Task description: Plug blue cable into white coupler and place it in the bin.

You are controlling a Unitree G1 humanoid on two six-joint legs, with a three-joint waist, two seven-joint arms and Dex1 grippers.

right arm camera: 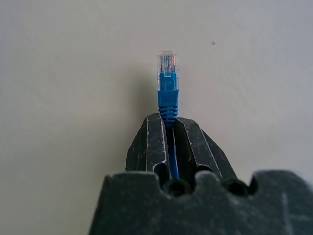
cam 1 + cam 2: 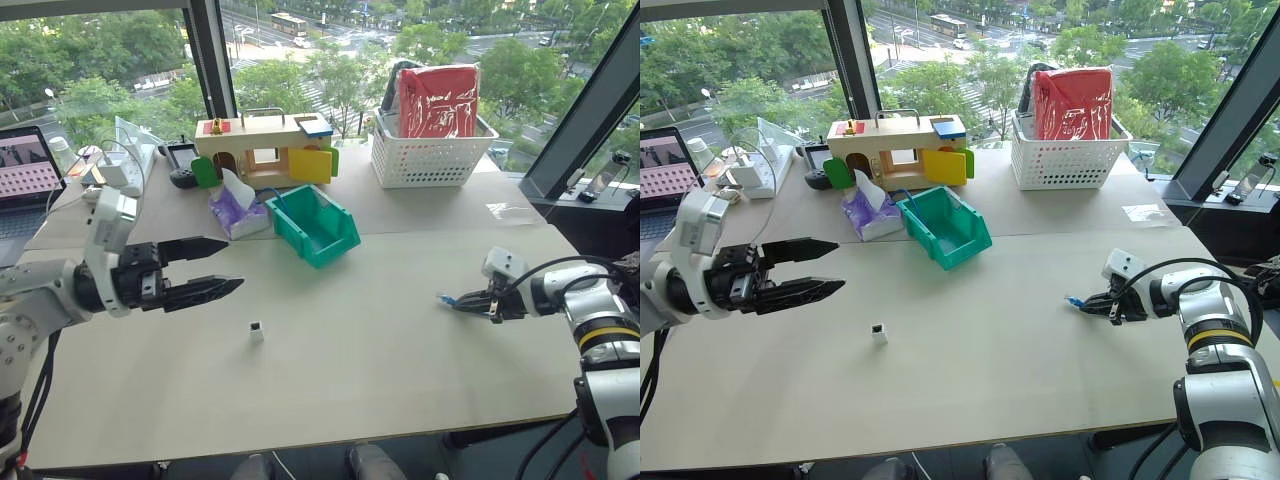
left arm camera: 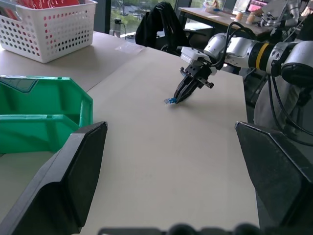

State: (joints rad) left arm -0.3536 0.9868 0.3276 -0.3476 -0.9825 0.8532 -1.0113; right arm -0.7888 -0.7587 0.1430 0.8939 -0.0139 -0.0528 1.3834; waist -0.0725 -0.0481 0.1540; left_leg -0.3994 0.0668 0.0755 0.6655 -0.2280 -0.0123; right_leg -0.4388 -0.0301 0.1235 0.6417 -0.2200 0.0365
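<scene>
My right fingers (image 1: pixel 168 128) are closed on the blue cable (image 1: pixel 167 90), its clear plug sticking out. My left fingers (image 2: pixel 205 268) stand wide above the surface (image 2: pixel 380 350), near the white coupler (image 2: pixel 256 331).

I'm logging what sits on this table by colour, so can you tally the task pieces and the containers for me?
Blue: 1, the blue cable, in the right gripper
White: 2, the white coupler and the white basket
Teal-green: 1, the bin
Total: 4
</scene>
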